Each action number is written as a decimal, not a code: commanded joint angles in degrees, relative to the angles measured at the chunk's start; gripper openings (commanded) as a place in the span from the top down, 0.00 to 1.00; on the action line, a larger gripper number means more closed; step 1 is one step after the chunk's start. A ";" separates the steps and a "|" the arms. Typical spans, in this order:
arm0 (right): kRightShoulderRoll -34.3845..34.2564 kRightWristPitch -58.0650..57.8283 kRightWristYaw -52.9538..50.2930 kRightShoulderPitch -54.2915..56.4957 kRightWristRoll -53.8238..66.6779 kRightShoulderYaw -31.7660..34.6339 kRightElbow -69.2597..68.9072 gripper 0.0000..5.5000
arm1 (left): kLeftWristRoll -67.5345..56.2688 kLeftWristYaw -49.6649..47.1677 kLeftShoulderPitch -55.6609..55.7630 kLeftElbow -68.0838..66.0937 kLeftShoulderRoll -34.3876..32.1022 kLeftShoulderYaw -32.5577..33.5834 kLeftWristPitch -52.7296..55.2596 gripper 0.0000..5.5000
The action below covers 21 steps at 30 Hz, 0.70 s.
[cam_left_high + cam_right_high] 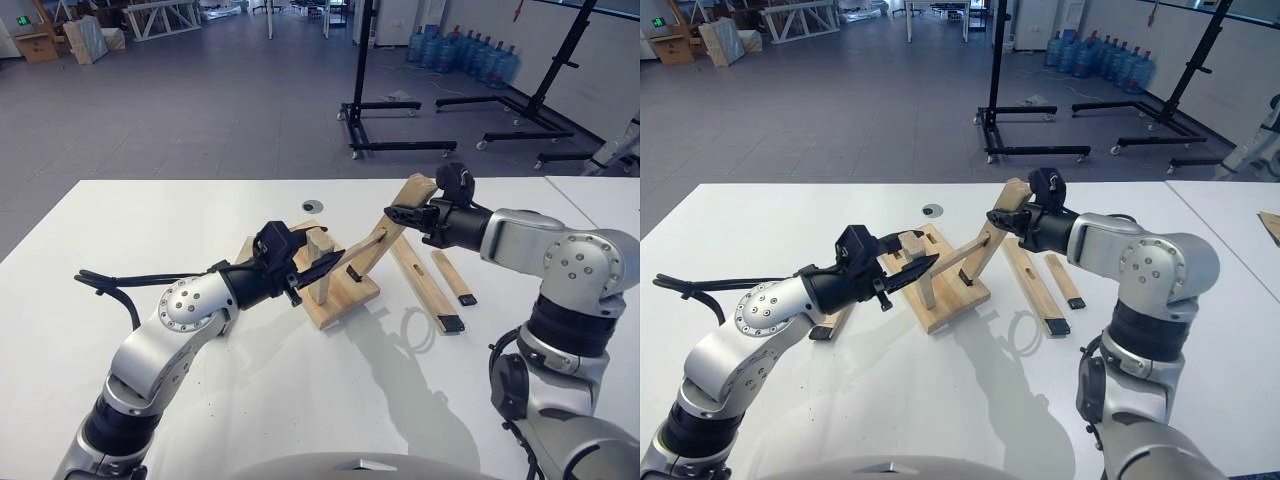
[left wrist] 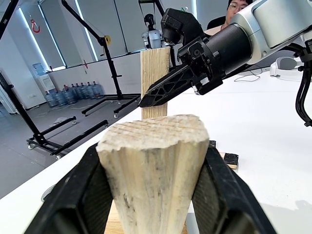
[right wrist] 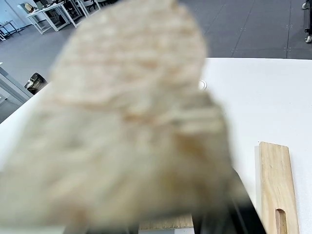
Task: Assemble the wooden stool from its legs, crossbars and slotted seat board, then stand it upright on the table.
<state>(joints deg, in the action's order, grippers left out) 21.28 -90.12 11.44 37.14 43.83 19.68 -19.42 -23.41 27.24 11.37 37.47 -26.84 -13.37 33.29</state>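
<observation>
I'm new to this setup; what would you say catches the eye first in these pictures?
A wooden seat board lies at the middle of the white table. The left tool is clamped on an upright leg standing on the board, while the right tool holds the upper end of a slanted leg that leans down to the board. A long loose leg and a shorter bar lie flat to the board's right.

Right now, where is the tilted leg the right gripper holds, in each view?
Left eye: tilted leg right of centre, slanting down to the seat board.
Right eye: near centre.
Left wrist: upright plank, upper centre.
Right wrist: blurred wood close up.
Shared landmark: right gripper clamping it.
</observation>
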 commanded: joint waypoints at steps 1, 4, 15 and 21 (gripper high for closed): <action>-2.88 0.58 3.81 3.51 3.82 -0.64 -2.17 0.82 | 1.83 0.31 -2.64 -2.88 -0.80 -3.29 3.38 0.64; -3.91 7.04 3.40 0.66 2.39 -1.02 -5.44 0.82 | 1.77 0.28 -2.59 -2.91 -0.86 -3.29 3.32 0.64; -1.18 6.01 3.40 -1.99 1.81 -4.81 -5.60 0.82 | 2.11 0.47 -2.47 -3.45 -0.81 -2.81 3.34 0.64; -0.31 3.10 4.84 -4.96 0.89 -8.54 -1.83 0.82 | 2.79 -0.08 -2.91 -3.47 -0.29 -3.11 3.10 0.64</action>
<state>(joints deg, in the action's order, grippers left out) 23.01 -83.47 12.83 35.62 42.34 16.03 -22.64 -22.12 26.79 10.71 37.35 -26.46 -13.42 33.13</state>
